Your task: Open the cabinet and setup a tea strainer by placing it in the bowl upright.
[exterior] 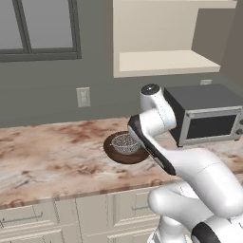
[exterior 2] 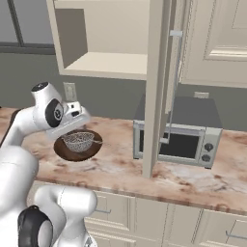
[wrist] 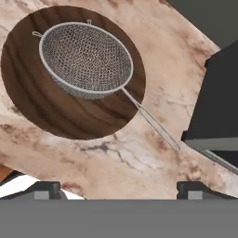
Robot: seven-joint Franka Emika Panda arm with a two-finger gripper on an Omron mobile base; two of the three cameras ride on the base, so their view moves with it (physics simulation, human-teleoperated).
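The cabinet (exterior: 163, 61) on the wall stands open, its pale shelf bare; in the right base view its door (exterior 2: 157, 87) swings out edge-on toward me. The dark wooden bowl (exterior: 114, 153) rests on the marble counter. Inside it sits the tea strainer (exterior: 125, 142), mesh cup upright. From the hand view, the tea strainer (wrist: 86, 58) lies in the bowl (wrist: 46, 109), with its thin wire handle reaching out over the rim onto the counter. My gripper (wrist: 118, 188) hovers above and beside the bowl, open, with nothing between its fingertips (wrist: 46, 188).
A grey microwave (exterior: 206, 116) stands just right of the bowl, under the open cabinet. The open door hangs in front of the microwave (exterior 2: 178, 137). A wall outlet (exterior: 83, 96) and a window (exterior: 38, 28) are behind the counter. Cream drawers (exterior: 28, 220) run below.
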